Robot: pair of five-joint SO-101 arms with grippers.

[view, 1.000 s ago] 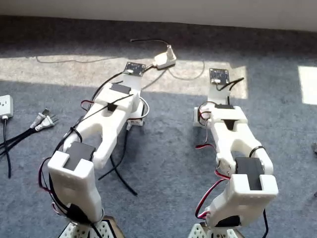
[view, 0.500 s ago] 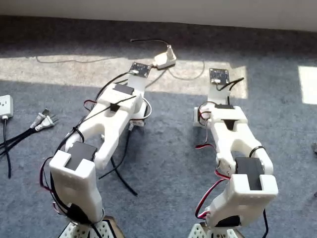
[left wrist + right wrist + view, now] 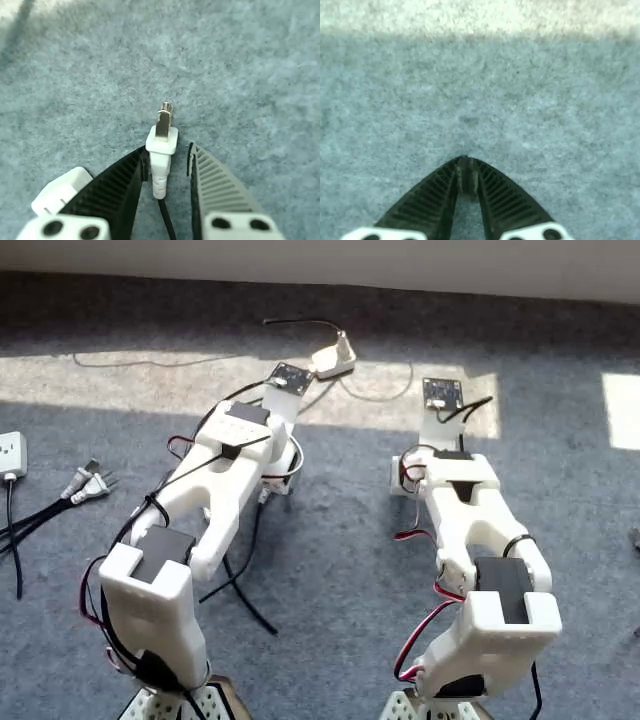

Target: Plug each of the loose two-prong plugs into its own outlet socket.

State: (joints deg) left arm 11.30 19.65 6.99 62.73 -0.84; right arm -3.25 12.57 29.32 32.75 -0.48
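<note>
1. High view: two arms stand side by side on grey carpet. The left arm stretches toward 1 o'clock. Its wrist ends near a small white block with thin cords at 12 o'clock. The right arm points to 12 o'clock. At the 9 o'clock edge sits a white outlet. Just beside it lie two loose plugs, with black cords trailing toward 8 o'clock.
2. Left wrist view: the left hand is partly open, and a white plug sits between its fingers. The plug rests against one ribbed finger, with a narrow gap to the other. Its prongs point away from the hand, over the carpet. A black cord runs back between the fingers.
3. Right wrist view: the right hand is closed tip to tip with nothing in it, above bare carpet.
</note>
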